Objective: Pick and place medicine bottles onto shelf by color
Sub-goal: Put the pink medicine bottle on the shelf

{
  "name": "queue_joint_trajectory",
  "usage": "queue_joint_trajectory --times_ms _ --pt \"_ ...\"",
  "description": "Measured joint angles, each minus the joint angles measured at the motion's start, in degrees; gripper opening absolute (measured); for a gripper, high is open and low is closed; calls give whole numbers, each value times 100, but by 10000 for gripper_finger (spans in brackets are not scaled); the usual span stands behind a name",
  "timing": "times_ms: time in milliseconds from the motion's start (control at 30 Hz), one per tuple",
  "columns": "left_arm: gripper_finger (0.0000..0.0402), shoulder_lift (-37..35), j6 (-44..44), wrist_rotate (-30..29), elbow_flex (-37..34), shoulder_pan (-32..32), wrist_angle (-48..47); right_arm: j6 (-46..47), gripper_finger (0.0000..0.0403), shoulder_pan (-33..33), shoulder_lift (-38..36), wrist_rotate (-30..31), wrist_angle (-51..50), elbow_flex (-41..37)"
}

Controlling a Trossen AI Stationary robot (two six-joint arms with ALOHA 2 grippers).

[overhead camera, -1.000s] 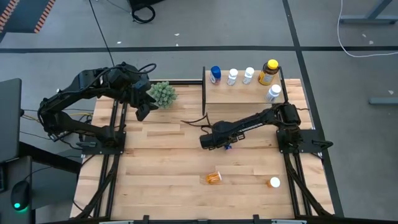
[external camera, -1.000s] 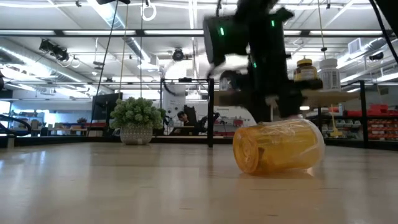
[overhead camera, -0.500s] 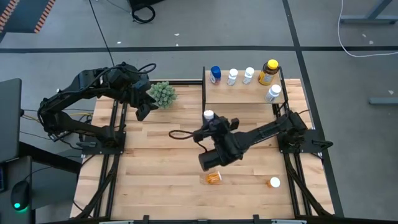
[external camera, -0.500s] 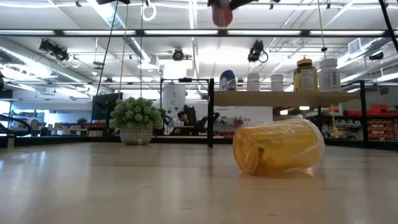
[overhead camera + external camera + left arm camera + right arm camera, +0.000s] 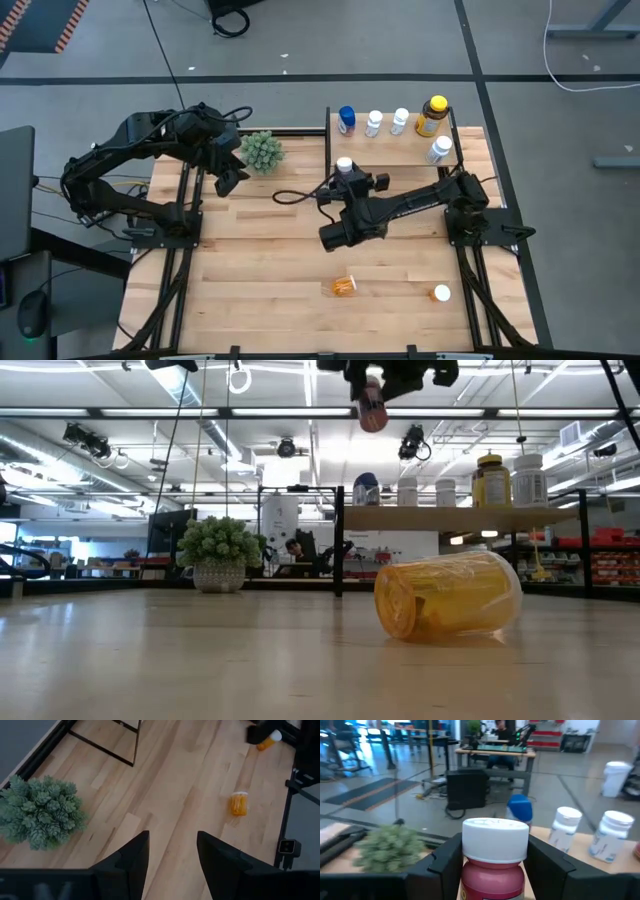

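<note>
The right gripper (image 5: pixel 343 178) is holding a light, rigid, smooth white-capped red bottle (image 5: pixel 492 860) by its body, fingers closed around it, aloft before the shelf (image 5: pixel 385 152).

The slatted tabletop (image 5: pixel 250 250) carries a green plant (image 5: pixel 261 151) just beside the shelf (image 5: pixel 385 153). Five bottles stand on that shelf; an orange bottle (image 5: pixel 344 286) and a white-capped one (image 5: pixel 441 293) lie well apart from it.
</note>
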Motion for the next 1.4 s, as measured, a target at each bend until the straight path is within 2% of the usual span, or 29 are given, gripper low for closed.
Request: queue_joint_trajectory --times_ms 267,600,733,1133,1400 --pt "172 -2 276 -15 0 0 9 560 192 -504 11 308 20 -488" --pt "172 0 474 -302 0 0 190 1437 192 -983 11 684 137 -1277" --pt "173 -1 472 -302 0 0 327 1491 192 -1087 11 831 396 -1430" --pt "173 0 458 -302 -2 0 531 320 191 -1340 9 814 1787 -1593" --pt "173 0 437 -302 -2 0 526 -467 191 -1550 9 506 2510 -1593"
